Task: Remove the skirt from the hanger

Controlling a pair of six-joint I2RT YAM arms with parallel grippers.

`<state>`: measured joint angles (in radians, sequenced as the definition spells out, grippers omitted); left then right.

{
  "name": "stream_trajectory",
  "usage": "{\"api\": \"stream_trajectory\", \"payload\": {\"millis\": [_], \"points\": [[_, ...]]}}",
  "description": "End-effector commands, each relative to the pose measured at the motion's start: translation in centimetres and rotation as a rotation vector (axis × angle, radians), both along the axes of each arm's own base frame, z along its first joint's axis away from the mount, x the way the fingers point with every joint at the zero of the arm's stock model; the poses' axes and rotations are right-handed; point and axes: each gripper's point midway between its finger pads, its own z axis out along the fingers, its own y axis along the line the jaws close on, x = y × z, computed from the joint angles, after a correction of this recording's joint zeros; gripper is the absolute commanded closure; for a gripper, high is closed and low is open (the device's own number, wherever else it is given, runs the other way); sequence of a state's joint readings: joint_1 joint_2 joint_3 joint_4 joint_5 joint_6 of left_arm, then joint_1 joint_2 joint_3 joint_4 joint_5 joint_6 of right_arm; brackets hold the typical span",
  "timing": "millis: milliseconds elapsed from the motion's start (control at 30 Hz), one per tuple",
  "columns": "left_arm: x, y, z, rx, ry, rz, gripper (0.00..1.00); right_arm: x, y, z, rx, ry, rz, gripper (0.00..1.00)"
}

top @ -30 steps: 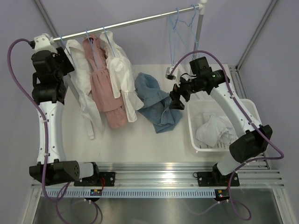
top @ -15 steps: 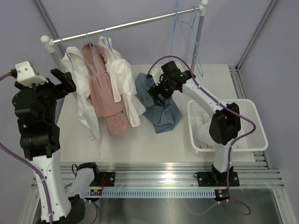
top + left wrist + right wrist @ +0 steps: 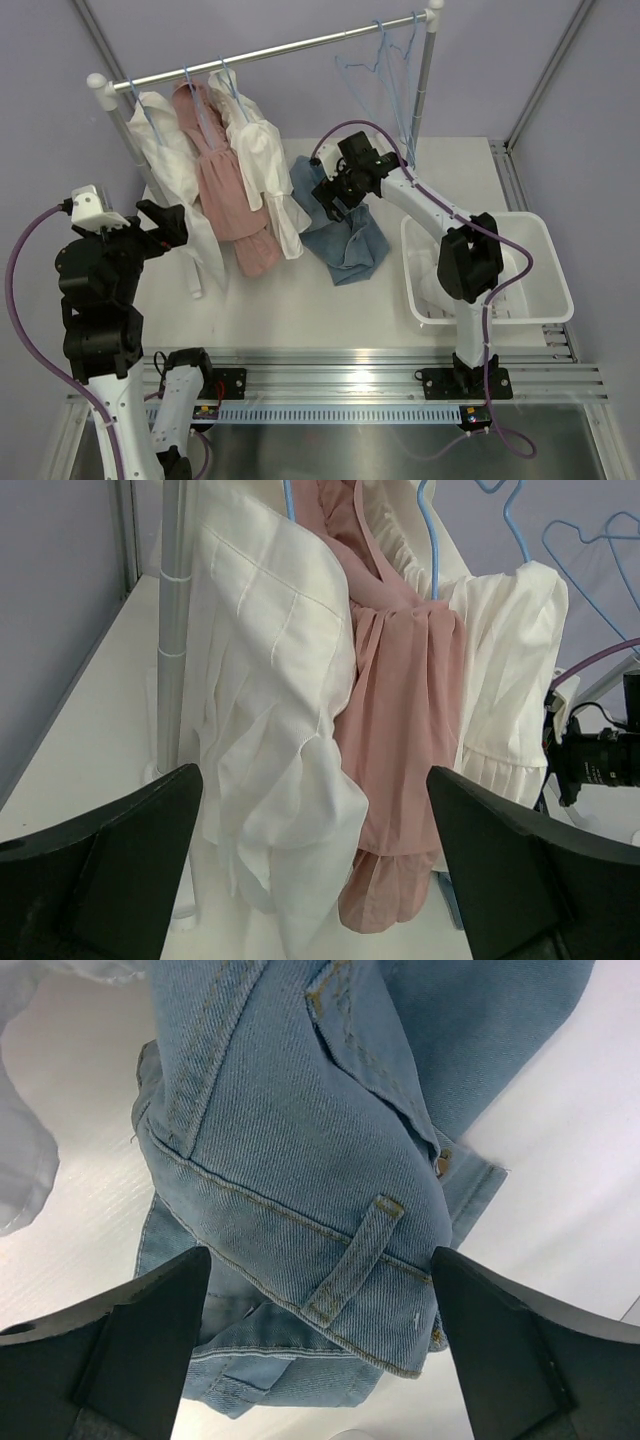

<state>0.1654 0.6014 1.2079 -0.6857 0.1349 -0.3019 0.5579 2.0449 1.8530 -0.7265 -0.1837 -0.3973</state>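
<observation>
no readable text, labels or signs

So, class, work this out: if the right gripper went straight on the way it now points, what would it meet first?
The blue denim garment on the table: in the wrist view it fills the gap between the open fingers of the right gripper. How close it is remains unclear.
</observation>
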Motion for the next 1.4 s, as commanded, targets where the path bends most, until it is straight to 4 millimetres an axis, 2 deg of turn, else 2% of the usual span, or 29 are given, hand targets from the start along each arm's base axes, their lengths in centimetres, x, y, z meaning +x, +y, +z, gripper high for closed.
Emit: {"api": "stream_trajectory", "payload": {"millis": [0, 167, 200, 300, 333, 400, 433, 533, 567, 600, 633, 667, 700, 733, 767, 800, 867, 900, 967, 1000, 1033, 1067, 1133, 1200, 1233, 1367], "points": [[-0.1, -0.8, 0.1, -0.024, -0.015, -0.041, 0.01, 0.2, 2.0, 1.3, 0.040, -0.046, 0.072, 0.01], [-0.1, -1.2, 0.0, -0.033, -0.015, -0.060, 0.01, 0.6, 2.7, 0.4, 0.029, -0.054, 0.143, 0.00], [-0.1, -1.2, 0.0, -0.035, -0.015, -0.062, 0.01, 0.4, 3.0, -0.5, 0.026, -0.034, 0.178, 0.00], [-0.2, -1.3, -0.1, -0.036, -0.012, -0.066, 0.01, 0.8, 3.4, -0.8, 0.017, -0.033, 0.210, 0.01], [-0.3, -1.4, -0.1, -0.034, -0.014, -0.073, 0.01, 1.0, 3.5, -1.9, 0.005, -0.018, 0.210, 0.01], [-0.4, -1.7, -0.1, -0.034, -0.014, -0.088, 0.01, 1.2, 3.5, -2.0, -0.009, -0.004, 0.208, 0.02], [-0.5, -2.3, 0.0, -0.029, -0.018, -0.123, 0.01, 1.3, 3.4, -3.3, -0.026, 0.026, 0.200, 0.09], [-1.0, -4.2, 0.2, -0.032, -0.039, -0.232, 0.01, 0.4, 3.4, -3.2, -0.024, 0.084, 0.201, 0.32], [-1.2, -4.7, 0.3, -0.035, -0.046, -0.265, 0.01, -0.3, 3.2, -3.5, -0.024, 0.104, 0.205, 0.53], [-1.4, -5.2, 0.3, -0.047, -0.051, -0.289, 0.01, -0.7, 3.3, -3.4, -0.011, 0.112, 0.216, 0.66], [-1.7, -6.0, 0.6, -0.052, -0.064, -0.336, 0.01, -1.1, 3.2, -1.8, 0.010, 0.090, 0.219, 0.76], [-1.7, -6.4, 0.3, -0.061, -0.061, -0.356, 0.01, -1.9, 2.9, -2.0, 0.012, 0.105, 0.224, 0.90], [-1.9, -6.6, 0.5, -0.070, -0.074, -0.370, 0.01, -2.6, 2.9, 0.2, 0.046, 0.076, 0.237, 0.96], [-2.1, -7.1, 0.4, -0.078, -0.072, -0.395, 0.01, -3.0, 2.7, 0.9, 0.055, 0.071, 0.235, 1.00], [-2.1, -7.3, 0.3, -0.081, -0.072, -0.409, 0.01, -3.6, 2.5, 1.3, 0.063, 0.069, 0.236, 1.00], [-2.3, -7.5, 0.5, -0.086, -0.084, -0.417, 0.01, -4.2, 2.3, 3.5, 0.091, 0.036, 0.240, 1.00], [-2.3, -7.7, 0.6, -0.090, -0.088, -0.430, 0.01, -5.5, 1.9, 4.7, 0.114, 0.039, 0.241, 1.00], [-2.3, -7.7, 0.7, -0.094, -0.093, -0.430, 0.01, -6.4, 1.9, 6.7, 0.154, 0.024, 0.253, 1.00], [-2.2, -7.6, 0.9, -0.095, -0.097, -0.425, 0.01, -7.6, 1.6, 8.1, 0.181, 0.027, 0.251, 1.00], [-2.2, -7.6, 1.1, -0.097, -0.103, -0.426, 0.01, -8.4, 1.4, 10.0, 0.211, 0.004, 0.257, 1.00], [-2.2, -7.6, 1.2, -0.098, -0.104, -0.426, 0.01, -8.8, 1.2, 10.8, 0.223, -0.006, 0.256, 1.00], [-2.3, -7.7, 1.5, -0.097, -0.110, -0.428, 0.01, -9.6, 0.9, 12.8, 0.249, -0.036, 0.262, 1.00], [-2.4, -7.7, 1.9, -0.095, -0.119, -0.430, 0.01, -10.7, 0.5, 14.9, 0.275, -0.064, 0.273, 1.00], [-2.4, -7.8, 2.4, -0.097, -0.124, -0.432, 0.01, -12.4, -0.2, 18.7, 0.322, -0.120, 0.291, 1.00], [-2.7, -7.9, 3.1, -0.090, -0.142, -0.436, 0.01, -12.9, -0.5, 20.1, 0.337, -0.149, 0.297, 1.00], [-2.8, -8.0, 4.6, -0.085, -0.169, -0.442, 0.01, -14.7, -2.1, 28.2, 0.419, -0.345, 0.310, 1.00]]}}
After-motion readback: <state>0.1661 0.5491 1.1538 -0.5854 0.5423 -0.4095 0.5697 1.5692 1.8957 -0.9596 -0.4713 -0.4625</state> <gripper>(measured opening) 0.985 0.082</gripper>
